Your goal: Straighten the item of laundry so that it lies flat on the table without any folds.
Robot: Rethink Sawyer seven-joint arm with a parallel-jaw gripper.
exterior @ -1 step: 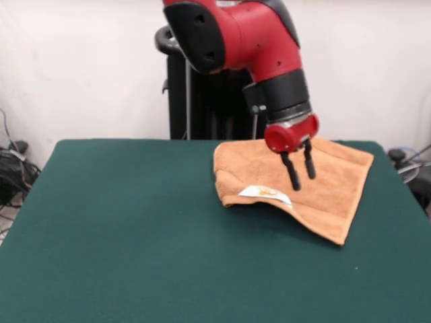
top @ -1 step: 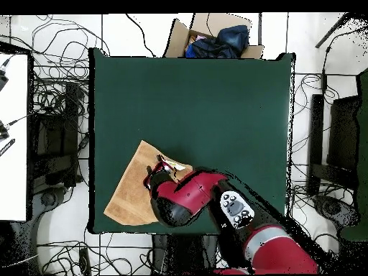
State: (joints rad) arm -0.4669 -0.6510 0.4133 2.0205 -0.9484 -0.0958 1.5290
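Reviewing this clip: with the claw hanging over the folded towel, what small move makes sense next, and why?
Probably lower the claw onto the doubled-over edge near the white tag and pinch it. The towel is folded over itself at that side, on the table, and the claw appears open just above the cloth, holding nothing, so a grasp has to come before any unfolding pull.

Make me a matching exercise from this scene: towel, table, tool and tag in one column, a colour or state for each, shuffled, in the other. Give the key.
Things:
1. towel
2. table
3. tool
4. tag

Colours or states:
A. white, on the towel's folded edge
B. dark green
C. open, above the towel
D. orange-tan, partly folded

Pairs: 1-D, 2-B, 3-C, 4-A
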